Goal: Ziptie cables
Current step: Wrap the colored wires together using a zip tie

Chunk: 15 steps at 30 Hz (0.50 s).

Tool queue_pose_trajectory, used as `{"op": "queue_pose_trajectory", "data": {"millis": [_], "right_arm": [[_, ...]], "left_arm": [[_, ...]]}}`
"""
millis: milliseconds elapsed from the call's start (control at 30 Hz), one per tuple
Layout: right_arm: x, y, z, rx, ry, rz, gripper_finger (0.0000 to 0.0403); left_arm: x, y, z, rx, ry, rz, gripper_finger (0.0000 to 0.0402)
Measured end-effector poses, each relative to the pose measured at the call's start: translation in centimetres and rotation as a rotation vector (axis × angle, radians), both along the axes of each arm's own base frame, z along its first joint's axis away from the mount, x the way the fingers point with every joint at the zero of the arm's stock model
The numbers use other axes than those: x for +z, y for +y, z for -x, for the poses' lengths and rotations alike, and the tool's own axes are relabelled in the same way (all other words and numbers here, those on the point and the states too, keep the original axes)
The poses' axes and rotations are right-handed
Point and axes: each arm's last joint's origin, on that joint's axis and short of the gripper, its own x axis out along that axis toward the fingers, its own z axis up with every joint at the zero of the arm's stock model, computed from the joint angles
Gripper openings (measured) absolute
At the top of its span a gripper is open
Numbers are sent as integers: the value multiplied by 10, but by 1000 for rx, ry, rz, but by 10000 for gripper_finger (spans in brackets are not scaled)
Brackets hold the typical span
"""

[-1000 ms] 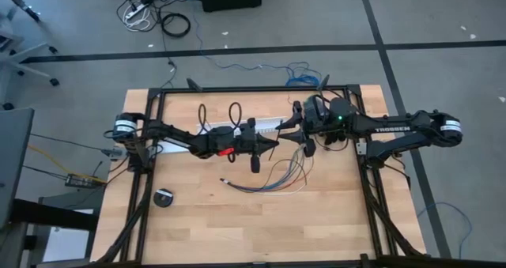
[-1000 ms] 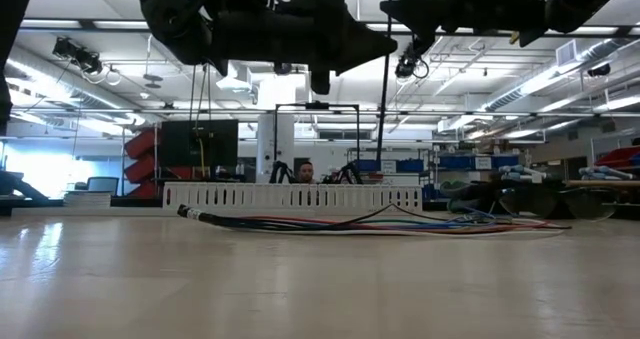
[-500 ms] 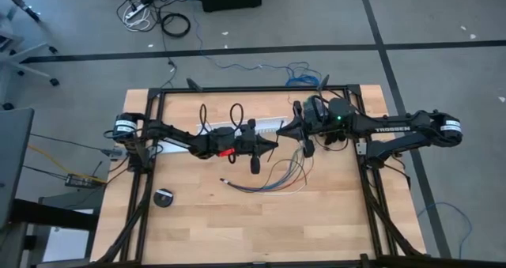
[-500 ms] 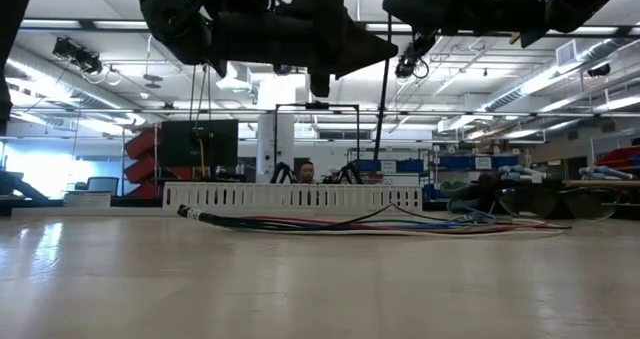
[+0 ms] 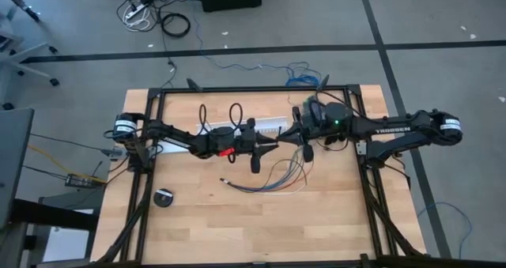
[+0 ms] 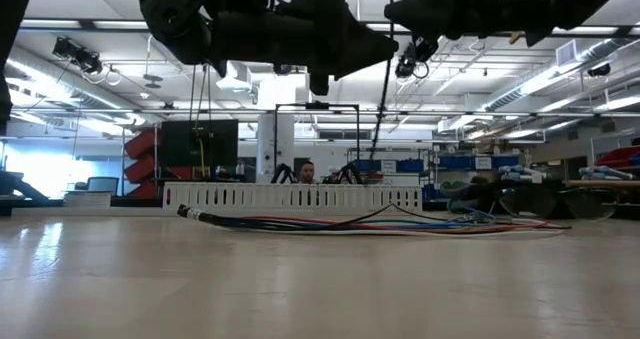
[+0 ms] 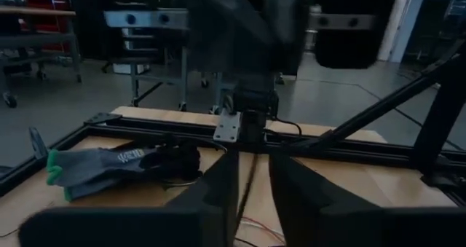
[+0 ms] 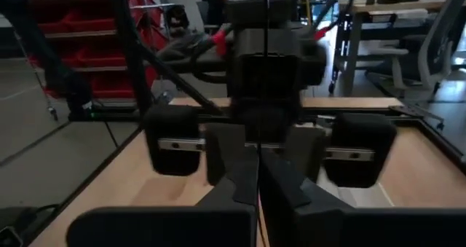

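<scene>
Overhead, above the far half of the table (image 5: 198,220): left gripper (image 5: 274,141) and right gripper (image 5: 294,131), tips just beside each other, well clear of the wood.

Right gripper: closed tight on the ziptie (image 8: 256,159). Seen from its own wrist as a thin black line pinched between the two fingers and running on toward the left gripper facing it. Seen from table height as a thin dark strip (image 6: 383,109) hanging nearly upright from the gripper, lower end lost against the room behind.

Left gripper: fingers (image 7: 291,192) a narrow gap apart, aimed at the right arm. Cannot tell whether the ziptie touches them.

Cables (image 5: 277,177): loose on the table, just nearer the front edge than the two grippers, fanned toward the right edge and gathered to one end toward the left. Flat along the wood from table height (image 6: 380,222), touched by neither gripper.

White slotted channel (image 6: 290,196): along the far edge, behind the cables.

Grey glove with green cuff (image 7: 116,163): lying by the right edge of the table.

Small black round object (image 5: 164,198): near the left edge, well apart from the cables.

Person (image 6: 306,171): beyond the table, behind the channel.
</scene>
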Motion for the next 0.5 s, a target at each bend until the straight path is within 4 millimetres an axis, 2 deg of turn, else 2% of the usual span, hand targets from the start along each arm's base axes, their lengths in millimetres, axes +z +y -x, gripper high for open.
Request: {"op": "queue_pose_trajectory", "data": {"millis": [233, 500], "right_arm": [[-9, 6, -1, -62, 91, 3, 0], [-16, 10, 0, -68, 159, 11, 0]], "left_arm": [[6, 1, 0, -14, -55, 2, 130], [18, -1, -1, -101, -111, 28, 138]]}}
